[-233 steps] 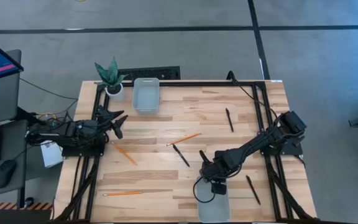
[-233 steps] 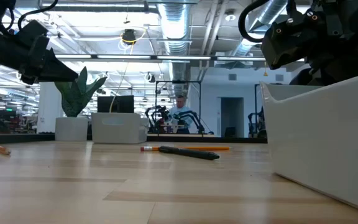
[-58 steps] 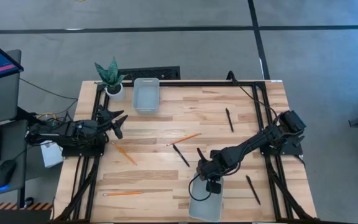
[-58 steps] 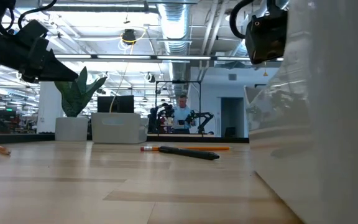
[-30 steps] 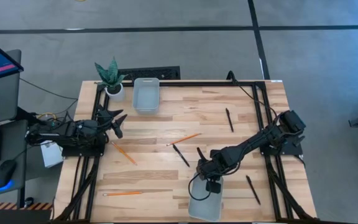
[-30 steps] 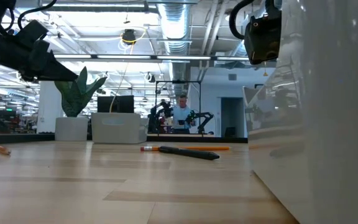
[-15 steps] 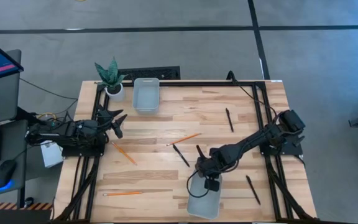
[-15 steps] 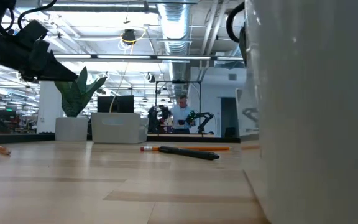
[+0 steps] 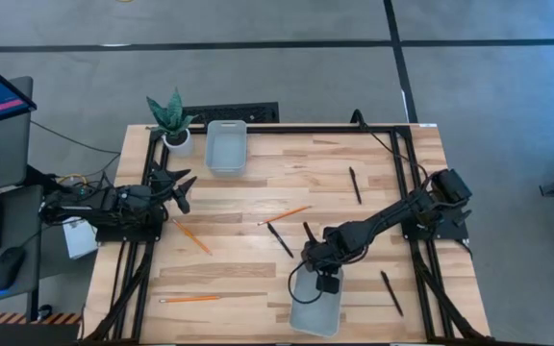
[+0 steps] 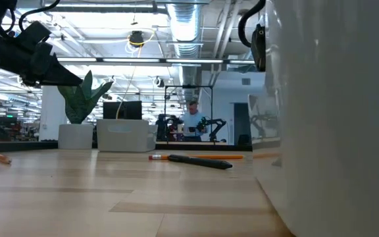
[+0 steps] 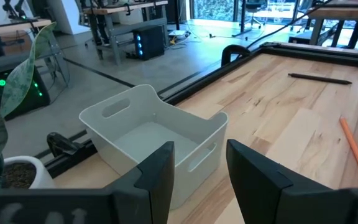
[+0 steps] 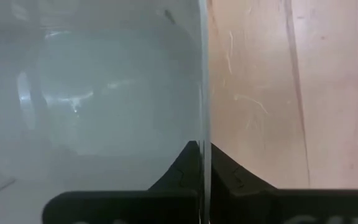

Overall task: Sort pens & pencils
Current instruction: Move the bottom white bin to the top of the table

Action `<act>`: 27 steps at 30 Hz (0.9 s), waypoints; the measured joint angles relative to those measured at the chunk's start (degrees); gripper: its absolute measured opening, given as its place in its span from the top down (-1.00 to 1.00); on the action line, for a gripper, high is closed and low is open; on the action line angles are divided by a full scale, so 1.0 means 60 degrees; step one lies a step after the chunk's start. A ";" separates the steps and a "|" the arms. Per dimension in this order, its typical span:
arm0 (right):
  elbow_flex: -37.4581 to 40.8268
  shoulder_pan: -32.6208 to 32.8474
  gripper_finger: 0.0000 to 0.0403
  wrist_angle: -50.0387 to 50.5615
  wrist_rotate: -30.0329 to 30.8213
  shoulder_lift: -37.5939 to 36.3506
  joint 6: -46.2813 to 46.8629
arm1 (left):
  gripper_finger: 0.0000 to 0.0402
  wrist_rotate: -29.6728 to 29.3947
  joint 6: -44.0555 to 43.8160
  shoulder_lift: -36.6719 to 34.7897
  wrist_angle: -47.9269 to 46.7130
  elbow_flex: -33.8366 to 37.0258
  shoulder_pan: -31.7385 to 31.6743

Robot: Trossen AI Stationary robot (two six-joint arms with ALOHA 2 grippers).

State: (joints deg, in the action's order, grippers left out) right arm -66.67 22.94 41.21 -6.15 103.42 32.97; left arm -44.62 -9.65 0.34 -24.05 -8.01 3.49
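My right gripper [image 9: 321,273] is shut on a white bin [image 9: 314,311] at the table's near edge; in the low view the bin's wall [image 10: 334,131] fills the right side. Black pens lie flat on the wood: one at far right [image 9: 355,185], one mid-table [image 9: 280,240], one near right [image 9: 391,293]. Orange pencils lie at centre [image 9: 285,215], left [image 9: 192,236] and near left [image 9: 189,299]. My left gripper [image 9: 183,187] waits open at the table's left edge, holding nothing [image 11: 199,163]. My right gripper pinches the bin's far wall at its rim [image 12: 202,127], one finger [image 12: 182,167] inside the bin and one outside. The fingers come from above, pointing steeply down. The bin stands upright with its bottom on the table.
A second white bin [image 9: 226,146] stands at the far left, beside a potted plant [image 9: 171,120]. In the left wrist view it [image 11: 148,134] is just ahead of the open fingers. Black frame rails run along the table's left and right edges.
My right gripper, still shut on the bin's wall, has drawn it a little toward the table's left edge. The bin has slid along the table and turned slightly, and it now covers more of the low view.
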 joint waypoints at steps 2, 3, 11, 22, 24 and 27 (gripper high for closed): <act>0.0000 -0.0054 0.87 0.0028 -0.0004 0.0000 -0.0001 | 0.32 0.0000 0.0000 0.0000 0.0000 -0.0002 0.0002; -0.0030 -0.0082 0.87 0.0086 -0.0004 0.0000 -0.0009 | 0.32 0.0000 0.0000 0.0000 0.0000 0.0000 0.0001; -0.0861 -0.0317 0.90 0.0683 0.0035 0.0004 -0.0746 | 0.32 -0.0010 0.0000 0.0000 0.0000 0.0000 0.0001; -0.2456 -0.1115 0.90 0.2532 0.0961 0.0004 -0.2233 | 0.32 -0.0027 -0.0014 0.0000 0.0000 0.0000 0.0003; -0.2751 -0.1356 0.88 0.2739 0.1090 0.0004 -0.2507 | 0.32 -0.0025 -0.0022 0.0000 0.0000 0.0000 0.0003; -0.3194 -0.1738 0.85 0.2858 0.1120 0.0004 -0.3165 | 0.32 -0.0025 -0.0033 0.0000 0.0000 -0.0001 0.0003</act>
State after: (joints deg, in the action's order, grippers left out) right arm -85.84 12.51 58.36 0.57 103.44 13.98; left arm -44.77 -9.85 0.34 -24.05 -8.02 3.51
